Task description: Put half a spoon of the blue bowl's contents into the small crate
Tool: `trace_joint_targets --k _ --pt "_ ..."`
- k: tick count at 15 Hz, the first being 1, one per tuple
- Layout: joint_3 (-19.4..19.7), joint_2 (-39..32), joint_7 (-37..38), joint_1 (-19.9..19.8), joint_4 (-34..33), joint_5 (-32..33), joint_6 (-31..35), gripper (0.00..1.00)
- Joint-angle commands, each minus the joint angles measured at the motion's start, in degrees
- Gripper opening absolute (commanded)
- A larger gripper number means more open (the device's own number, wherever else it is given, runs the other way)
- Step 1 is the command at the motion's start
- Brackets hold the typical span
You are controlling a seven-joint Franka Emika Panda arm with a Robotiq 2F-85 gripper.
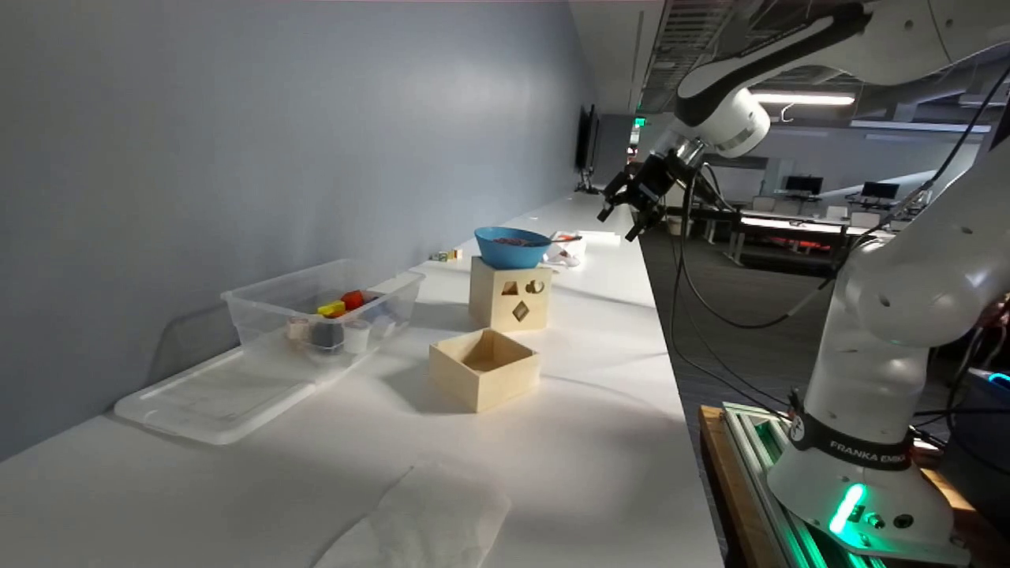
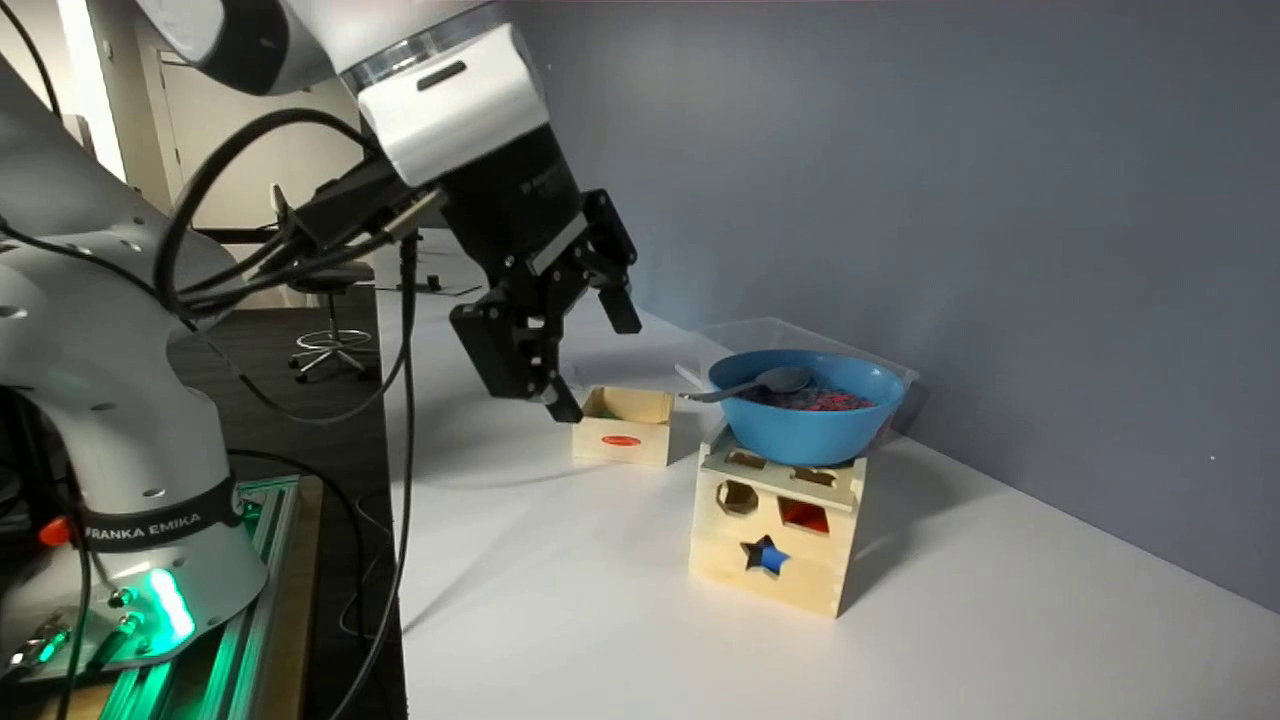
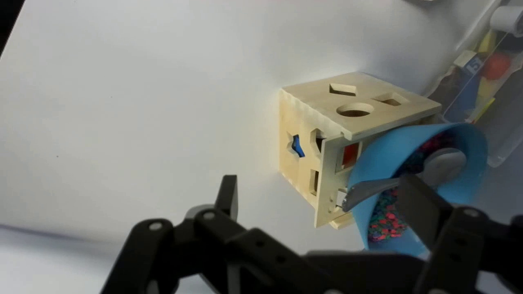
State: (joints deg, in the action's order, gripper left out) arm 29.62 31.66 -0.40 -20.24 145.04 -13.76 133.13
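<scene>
The black two-finger gripper [image 2: 597, 364] hangs in the air on the robot's side, with its fingers spread wide and nothing between them. The grey metal-looking spoon [image 2: 783, 379] lies in the round blue bowl [image 2: 805, 435]; its head is over the contents [image 3: 387, 224], which are small red, green and dark pieces, and its thin handle crosses the rim and points outward. The bowl stands on top of a pale wooden cube with shaped holes [image 2: 758, 523], and in my judgement this is the main danger: if a finger comes too low and pushes the rim, the bowl may slide from the cube and spill. In the wrist view a finger covers part of the bowl, but both exterior views show the gripper apart from it. The handle is slanted, so a pinch that is not well aligned could let the spoon turn, or fall fully inside. A scoop that is too deep would probably bring more than half a spoon. The pale wooden square box without lid [image 1: 505, 385], which I take for the small crate, stands on the white table [image 1: 600, 442] near the cube; a tilted spoon could lose pieces between the two.
</scene>
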Motion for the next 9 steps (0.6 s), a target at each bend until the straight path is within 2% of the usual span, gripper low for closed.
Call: trace_joint_targets --k 1,5,9 --pt "-1.11 -0.97 -0.78 -1.26 -0.37 -1.12 -0.33 1.0" --pt "0.77 -3.72 -3.08 -0.97 -2.14 -1.99 0.94 1.0" --pt "5.66 -7.42 -9.46 2.94 -5.51 -8.51 -0.68 1.0"
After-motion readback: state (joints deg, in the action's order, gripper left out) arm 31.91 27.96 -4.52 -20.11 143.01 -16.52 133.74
